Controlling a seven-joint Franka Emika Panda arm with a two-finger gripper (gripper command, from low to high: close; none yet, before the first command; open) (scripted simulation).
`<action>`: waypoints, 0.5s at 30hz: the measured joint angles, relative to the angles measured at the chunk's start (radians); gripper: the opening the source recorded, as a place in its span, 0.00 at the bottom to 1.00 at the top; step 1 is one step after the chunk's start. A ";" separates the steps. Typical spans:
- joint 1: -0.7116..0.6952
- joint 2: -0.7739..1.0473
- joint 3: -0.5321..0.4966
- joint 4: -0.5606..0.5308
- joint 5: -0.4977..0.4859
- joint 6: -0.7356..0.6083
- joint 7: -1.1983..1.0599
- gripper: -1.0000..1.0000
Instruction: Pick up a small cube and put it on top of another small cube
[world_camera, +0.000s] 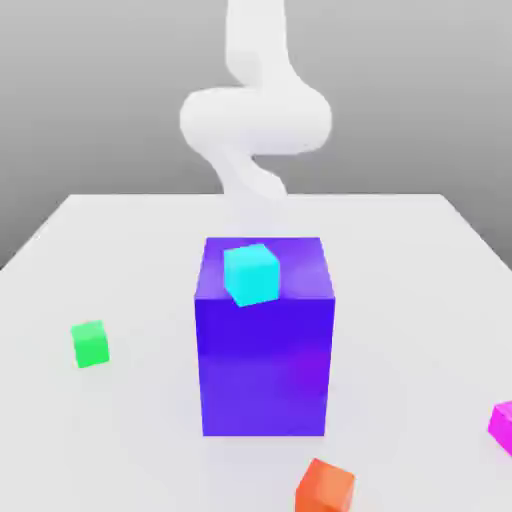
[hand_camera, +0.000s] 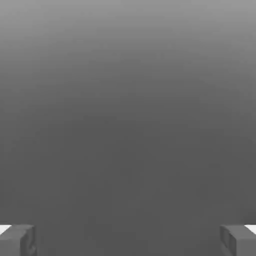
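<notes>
Hand view: gripper (hand_camera: 128, 240) wide open, empty, w/ only plain gray in view.

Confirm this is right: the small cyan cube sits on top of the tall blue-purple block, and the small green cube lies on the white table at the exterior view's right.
Wrong on one point: the small green cube lies at the exterior view's left, not right. The small cyan cube does sit on the tall blue-purple block, on the white table.

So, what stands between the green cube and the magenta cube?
In the exterior view, the tall blue-purple block stands between the green cube and the magenta cube, with a cyan cube on top.
</notes>
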 joint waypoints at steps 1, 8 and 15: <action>-0.005 0.039 0.026 -0.001 -0.008 0.011 0.020 0.50; -0.021 0.291 0.188 -0.005 -0.089 0.081 0.172 0.50; -0.008 0.546 0.325 -0.008 -0.203 0.148 0.347 0.50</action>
